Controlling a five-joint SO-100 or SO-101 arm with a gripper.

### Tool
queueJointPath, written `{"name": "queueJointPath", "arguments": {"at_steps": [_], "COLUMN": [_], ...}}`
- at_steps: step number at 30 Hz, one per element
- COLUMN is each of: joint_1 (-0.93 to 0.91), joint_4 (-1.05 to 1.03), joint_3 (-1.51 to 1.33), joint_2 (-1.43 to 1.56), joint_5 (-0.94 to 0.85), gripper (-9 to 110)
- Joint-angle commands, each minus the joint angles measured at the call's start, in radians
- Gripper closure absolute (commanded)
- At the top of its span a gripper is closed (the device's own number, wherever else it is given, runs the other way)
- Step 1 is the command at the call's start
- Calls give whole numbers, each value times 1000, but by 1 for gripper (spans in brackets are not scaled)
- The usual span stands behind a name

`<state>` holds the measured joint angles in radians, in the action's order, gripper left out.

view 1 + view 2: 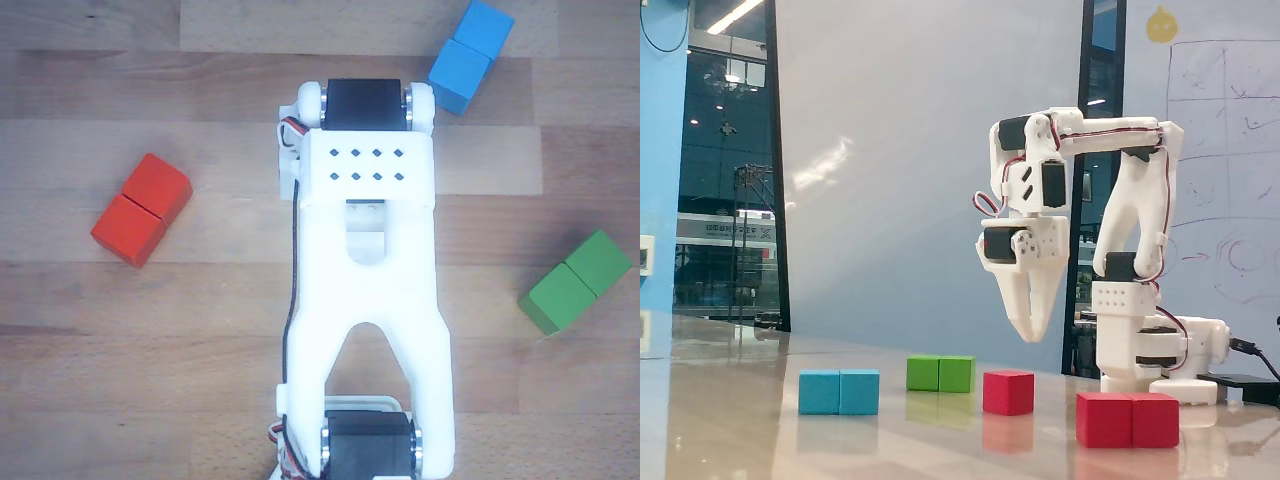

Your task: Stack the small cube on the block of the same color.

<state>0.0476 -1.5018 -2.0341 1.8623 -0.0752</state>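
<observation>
White arm runs up the middle of the other view, over a wooden table. Red block at left, seam visible. Blue block top right, green block right. Red and green well apart from the arm, blue right by its top end.

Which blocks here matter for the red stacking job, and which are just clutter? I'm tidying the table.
Needed: small cube; red block, also in the other view; gripper, above the cube.
Lying about: blue block; green block.
</observation>
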Motion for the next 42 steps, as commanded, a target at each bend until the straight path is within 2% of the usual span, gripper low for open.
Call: {"name": "queueJointPath", "arguments": {"at_steps": [1, 8, 18, 24, 42], "joint_1": [-3, -3, -5, -6, -106], "joint_4": [35, 37, 20, 18, 74], "joint_3": [92, 92, 92, 60, -44], "joint_2": [11, 11, 6, -28, -63], "joint_5": [-12, -12, -5, -12, -14], "gripper": [101, 100, 77, 70, 68]}}
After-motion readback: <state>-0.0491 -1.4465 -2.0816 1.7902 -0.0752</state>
